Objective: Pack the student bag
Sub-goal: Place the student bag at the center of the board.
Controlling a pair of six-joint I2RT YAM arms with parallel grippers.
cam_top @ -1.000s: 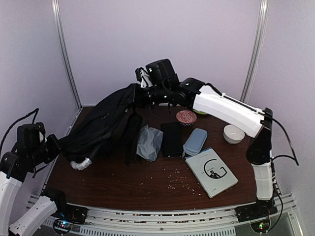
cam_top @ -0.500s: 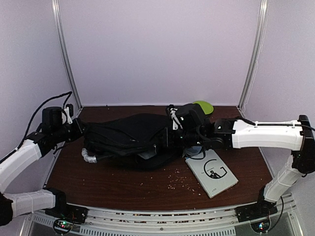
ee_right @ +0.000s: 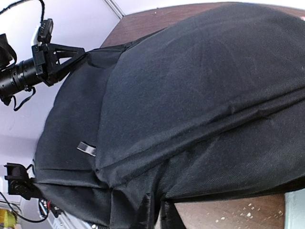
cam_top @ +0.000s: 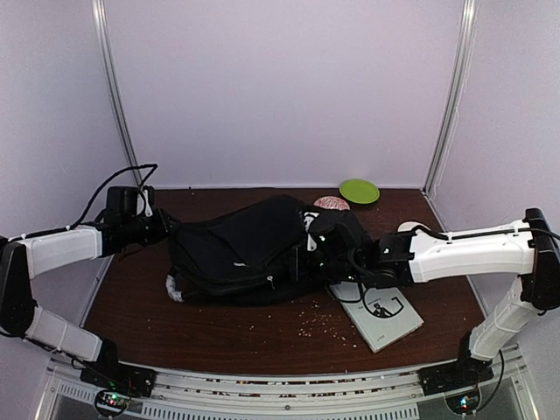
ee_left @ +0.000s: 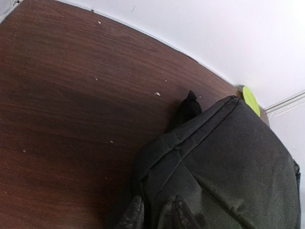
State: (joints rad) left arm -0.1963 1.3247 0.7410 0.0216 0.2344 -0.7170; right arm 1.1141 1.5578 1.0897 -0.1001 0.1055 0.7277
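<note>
We're looking at the student bag [cam_top: 241, 249]. It's lying on its side across the middle of the table [cam_top: 131, 302], long axis running left-right, top bulging up. Its silvery handle [cam_top: 173, 288] is poking out at the near-left corner, resting on the wood.

The right gripper [ee_right: 155, 217] is sitting at the bag's right end. Its fingers are pressing together w/ a fold of the black cloth caught btwn them, so we're reading it as clenched on the bag. The right arm is stretching in low from the right side, passing over the far part of the book [cam_top: 385, 315].

The left gripper [ee_left: 155, 217] is meeting the bag's left end. Its fingers [ee_left: 135, 215] are touching the fabric w/ a narrow gap btwn them. Whether they're pinching the cloth or letting it go, we can't tell.

The book, white cover w/ a big G, is lying just right of the bag toward the near edge. Behind the bag a pink patterned bowl [cam_top: 331, 203] is peeking over its top. A green plate [cam_top: 359, 191] is sitting just beside that, by the back wall. A white bowl [cam_top: 409, 227] is showing only partly behind the right arm. Crumbs [cam_top: 306, 322] are lying scattered on the wood in front of the bag, left of the book.
</note>
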